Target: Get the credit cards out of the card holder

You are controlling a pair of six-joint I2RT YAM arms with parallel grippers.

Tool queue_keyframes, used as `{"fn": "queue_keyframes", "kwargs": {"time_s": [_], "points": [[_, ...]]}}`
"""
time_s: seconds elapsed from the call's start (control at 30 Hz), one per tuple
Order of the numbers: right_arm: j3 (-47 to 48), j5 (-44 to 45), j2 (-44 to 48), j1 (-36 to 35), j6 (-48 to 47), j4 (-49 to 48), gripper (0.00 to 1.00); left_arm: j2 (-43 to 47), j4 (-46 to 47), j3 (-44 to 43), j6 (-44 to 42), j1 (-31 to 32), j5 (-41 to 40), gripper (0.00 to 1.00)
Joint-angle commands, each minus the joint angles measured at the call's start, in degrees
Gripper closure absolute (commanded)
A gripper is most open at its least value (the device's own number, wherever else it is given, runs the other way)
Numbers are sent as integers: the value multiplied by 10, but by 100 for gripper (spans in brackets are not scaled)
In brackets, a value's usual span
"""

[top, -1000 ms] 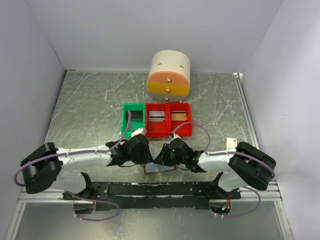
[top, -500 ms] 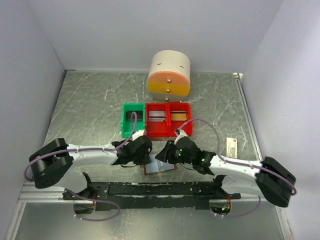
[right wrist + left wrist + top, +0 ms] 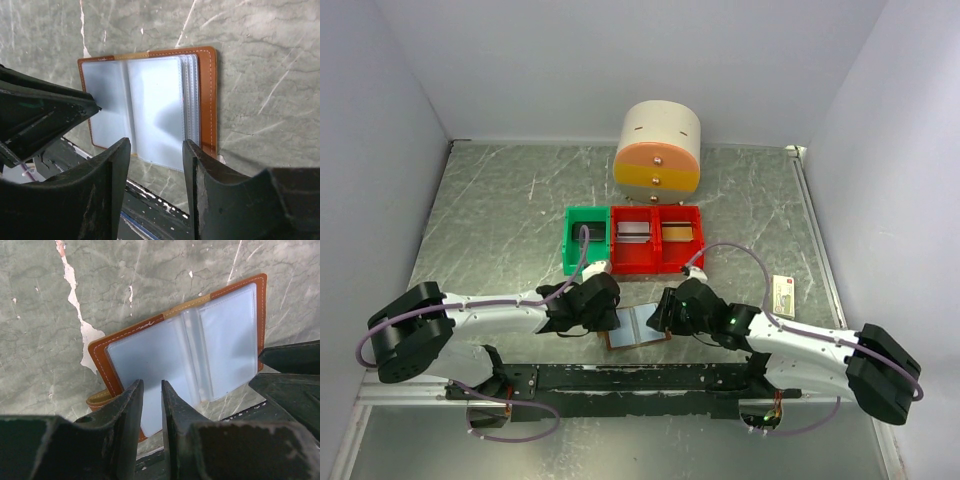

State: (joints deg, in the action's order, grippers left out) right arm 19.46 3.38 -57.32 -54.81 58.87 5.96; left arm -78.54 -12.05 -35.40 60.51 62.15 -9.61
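While the card holder (image 3: 638, 326) lies spread open, pale panels up, on the tabletop (image 3: 500, 220) near its front edge, between the two arms and apart from the green and red bins (image 3: 640, 262), the grippers sit at its opposite ends. Left gripper (image 3: 151, 390): jaws parted by a narrow slit only, tips over the left part of the left-hand panel, nothing seen clamped between them. Right gripper (image 3: 155, 150): jaws well apart above the stack of clear sleeves on the right half, holding nothing — whether any credit cards sit in the clouded sleeves cannot be told.
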Motion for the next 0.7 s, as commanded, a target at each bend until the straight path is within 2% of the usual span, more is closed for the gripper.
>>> {"fn": "queue_keyframes", "kwargs": {"time_s": [0.0,0.2,0.37,0.67], "points": [[-6,-19,-20,1,-5,-33,54,4,-1,5,-10,3,6,67],[9,2,-57,0,-5,-2,55,2,-2,6,-9,3,7,67],[9,-1,-47,0,-9,-3,55,0,-4,4,-11,3,7,68],[-19,-72,-38,1,9,-112,54,-9,1,5,-10,3,13,69]]}}
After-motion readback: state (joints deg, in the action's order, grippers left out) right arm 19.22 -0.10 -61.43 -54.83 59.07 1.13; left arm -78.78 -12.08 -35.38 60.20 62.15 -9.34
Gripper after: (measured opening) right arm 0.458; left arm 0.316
